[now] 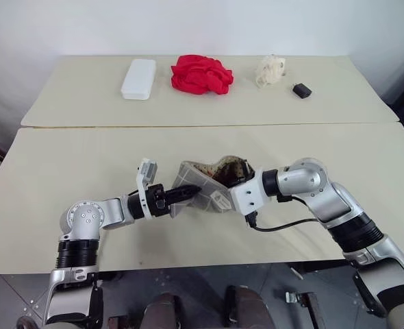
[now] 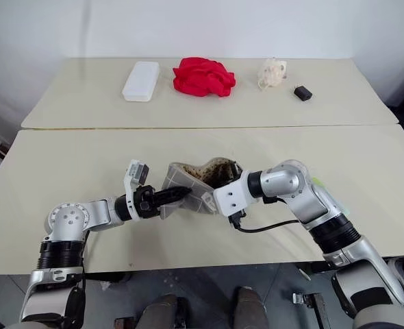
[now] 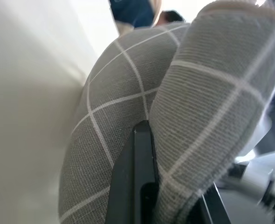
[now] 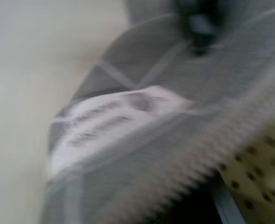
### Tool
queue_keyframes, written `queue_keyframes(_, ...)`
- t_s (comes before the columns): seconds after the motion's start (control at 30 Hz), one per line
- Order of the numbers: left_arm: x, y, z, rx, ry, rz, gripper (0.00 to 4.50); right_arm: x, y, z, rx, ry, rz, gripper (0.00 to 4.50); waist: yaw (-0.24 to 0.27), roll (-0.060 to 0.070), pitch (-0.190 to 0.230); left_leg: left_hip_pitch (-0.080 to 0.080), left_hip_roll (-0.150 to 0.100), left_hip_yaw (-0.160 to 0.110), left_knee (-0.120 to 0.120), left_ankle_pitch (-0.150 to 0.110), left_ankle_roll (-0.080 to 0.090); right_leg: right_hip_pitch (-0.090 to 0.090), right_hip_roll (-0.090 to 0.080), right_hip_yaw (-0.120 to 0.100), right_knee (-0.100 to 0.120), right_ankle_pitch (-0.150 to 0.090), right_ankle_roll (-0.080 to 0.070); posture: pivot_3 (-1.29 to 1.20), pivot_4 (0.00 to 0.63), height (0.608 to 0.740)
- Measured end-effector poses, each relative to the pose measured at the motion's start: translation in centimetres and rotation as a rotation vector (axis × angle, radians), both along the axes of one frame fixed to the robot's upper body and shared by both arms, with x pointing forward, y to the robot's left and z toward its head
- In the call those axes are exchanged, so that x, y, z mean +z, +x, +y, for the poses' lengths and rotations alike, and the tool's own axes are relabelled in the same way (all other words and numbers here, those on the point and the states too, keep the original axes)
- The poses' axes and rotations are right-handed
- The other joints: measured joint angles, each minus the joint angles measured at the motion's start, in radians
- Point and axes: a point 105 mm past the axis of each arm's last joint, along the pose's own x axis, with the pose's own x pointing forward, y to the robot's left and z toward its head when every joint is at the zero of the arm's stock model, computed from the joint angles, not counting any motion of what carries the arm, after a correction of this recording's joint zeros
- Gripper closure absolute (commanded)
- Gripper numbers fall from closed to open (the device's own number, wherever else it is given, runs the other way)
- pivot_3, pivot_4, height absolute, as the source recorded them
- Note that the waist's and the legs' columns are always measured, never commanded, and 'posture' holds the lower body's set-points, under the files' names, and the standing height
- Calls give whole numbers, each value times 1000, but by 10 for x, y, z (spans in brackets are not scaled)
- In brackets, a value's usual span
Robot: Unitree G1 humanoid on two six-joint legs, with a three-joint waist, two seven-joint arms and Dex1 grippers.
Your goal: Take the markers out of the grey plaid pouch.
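While both arms meet mid-table:
Grey plaid pouch (image 1: 205, 184): lifted off near table (image 1: 65, 171), mouth open.
Left gripper (image 1: 188, 194): clamped tight on pouch fabric.
Right gripper (image 1: 228, 179): at pouch opening, fingers hidden, grip unclear.

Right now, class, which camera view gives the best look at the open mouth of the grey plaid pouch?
The left eye view: the grey plaid pouch shows whole, mouth gaping over a dotted lining. The right eye view shows the same. The left wrist view gives only close-up plaid cloth; the right wrist view, a blurred label, zip and lining.
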Motion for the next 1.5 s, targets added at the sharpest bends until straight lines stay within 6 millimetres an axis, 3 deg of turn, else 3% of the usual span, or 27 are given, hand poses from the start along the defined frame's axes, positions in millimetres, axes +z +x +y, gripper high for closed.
queue_keyframes(0.33,-8,-15,2,-69,129,-530,4500,-1,-9,-14,-109,106,431,3927,1,0,0,-1,0,1,-1,0,0,-2,0,0,-1,0,0,0,150,740)
queue_keyframes(0.47,-36,-31,2,-119,161,-546,4500,21,2,-33,-222,214,444,3932,2,1,0,-1,0,2,-1,-1,1,-2,0,1,-1,0,0,0,150,740)
queue_keyframes(0.77,-36,-34,6,-143,187,-689,4500,28,-4,-35,-251,338,512,3943,2,1,0,-1,0,2,-1,-1,1,-2,-1,1,0,0,0,0,150,740)
queue_keyframes(0.9,-37,-34,6,-128,195,-742,4500,51,-8,-33,-203,539,544,3945,2,1,0,-1,0,2,0,-1,1,-2,-1,1,0,0,0,0,150,740)
queue_keyframes(1.1,-33,-28,4,-89,178,-813,4500,99,-29,-39,-103,801,742,3946,11,1,0,-1,0,1,0,-1,2,-2,-1,1,0,0,-1,0,150,740)
queue_keyframes(1.2,-25,-24,2,-71,165,-842,4500,110,-33,-56,-157,836,808,3946,24,1,0,-2,0,1,1,-2,3,-2,-2,1,0,0,0,0,150,740)
queue_keyframes(1.3,-21,-21,7,-51,167,-847,4500,113,-31,-89,-353,806,844,3946,28,1,0,-2,-1,1,1,-3,4,-2,-3,1,0,0,0,0,150,740)
queue_keyframes(1.37,-20,-20,12,-41,170,-835,4500,105,-29,-117,-532,754,856,3946,28,1,0,-2,-1,1,0,-3,4,-2,-3,0,-2,0,0,0,150,740)
queue_keyframes(1.5,-18,-23,25,-57,163,-751,4500,56,-27,-158,-895,589,922,3946,20,1,0,-2,0,2,-1,-4,4,-3,-2,1,-2,0,0,0,150,740)
